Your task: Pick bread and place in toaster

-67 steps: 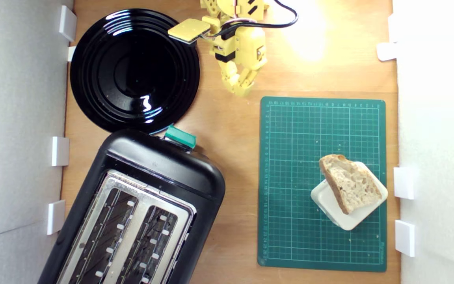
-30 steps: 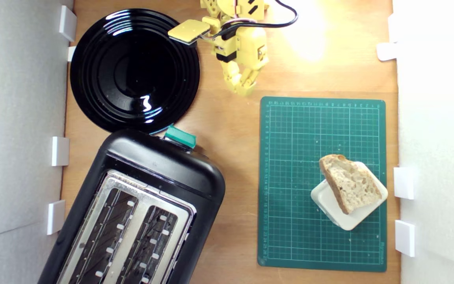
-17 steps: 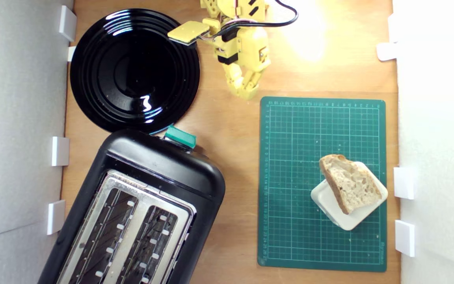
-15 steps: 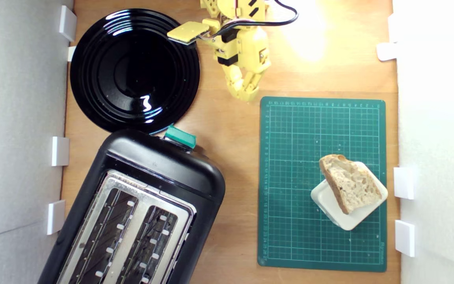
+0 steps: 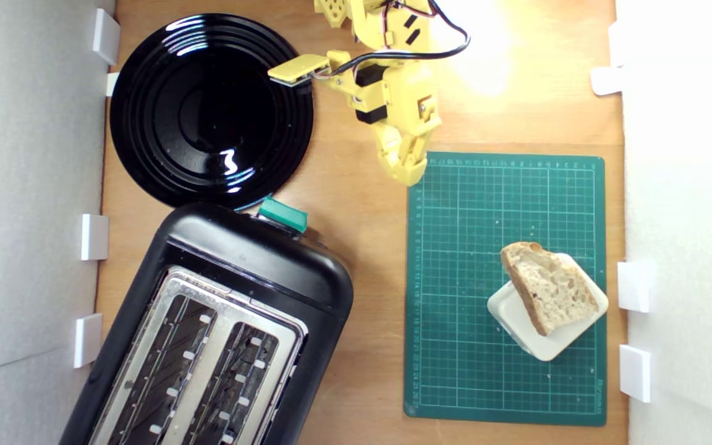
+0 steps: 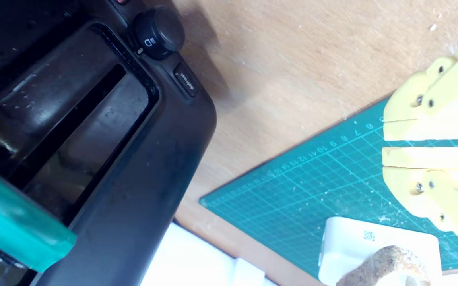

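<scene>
1. Hanging over the near corner of the green mat [image 5: 504, 204], the yellow pincer [image 5: 410, 176] carries nothing; in the wrist view its two tips [image 6: 425, 143] sit almost together, only a thin slit between them, so I would call it all but closed.
2. The bread [image 5: 547, 285] lies flat on a white block [image 5: 544, 349] that stands on the mat, toward the exterior view's lower right. It is well apart from the pincer, and nothing touches it.
3. From the pincer, the bread lies diagonally across the mat, down and to the exterior view's right. Its long axis runs from upper left to lower right in that view, crust along the left edge, crumb facing up.
4. My guess is that the reach for the bread is only starting; the tips would need to spread before they could straddle the slice, and since it is thick and overhangs the block, I would expect a grip across its short side to work best.
5. The toaster [image 5: 220, 321] sits at the exterior view's lower left, both slots empty, its green lever [image 5: 282, 214] pointing toward the black plate [image 5: 146, 154].
6. Writing: the wrist view shows a toaster button [image 6: 185, 80] marked "defrost", a dial [image 6: 159, 28] with a symbol I cannot read, and ruler numerals printed along the mat's edge. No brand is legible.
</scene>
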`<state>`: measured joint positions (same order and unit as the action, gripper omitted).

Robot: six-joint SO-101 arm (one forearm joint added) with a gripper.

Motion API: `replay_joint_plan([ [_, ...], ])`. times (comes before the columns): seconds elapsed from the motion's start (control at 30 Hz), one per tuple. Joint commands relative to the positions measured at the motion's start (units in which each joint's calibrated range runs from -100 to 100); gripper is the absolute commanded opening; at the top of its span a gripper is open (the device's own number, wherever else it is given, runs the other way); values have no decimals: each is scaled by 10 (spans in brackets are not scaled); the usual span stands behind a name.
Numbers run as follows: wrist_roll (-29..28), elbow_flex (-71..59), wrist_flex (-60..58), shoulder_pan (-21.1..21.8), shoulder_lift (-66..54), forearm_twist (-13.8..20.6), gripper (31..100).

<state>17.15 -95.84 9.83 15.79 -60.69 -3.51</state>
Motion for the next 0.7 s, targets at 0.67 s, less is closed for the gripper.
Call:
replay_joint_plan([
  [0.67,-99,123,-323,95,337,12,475],
])
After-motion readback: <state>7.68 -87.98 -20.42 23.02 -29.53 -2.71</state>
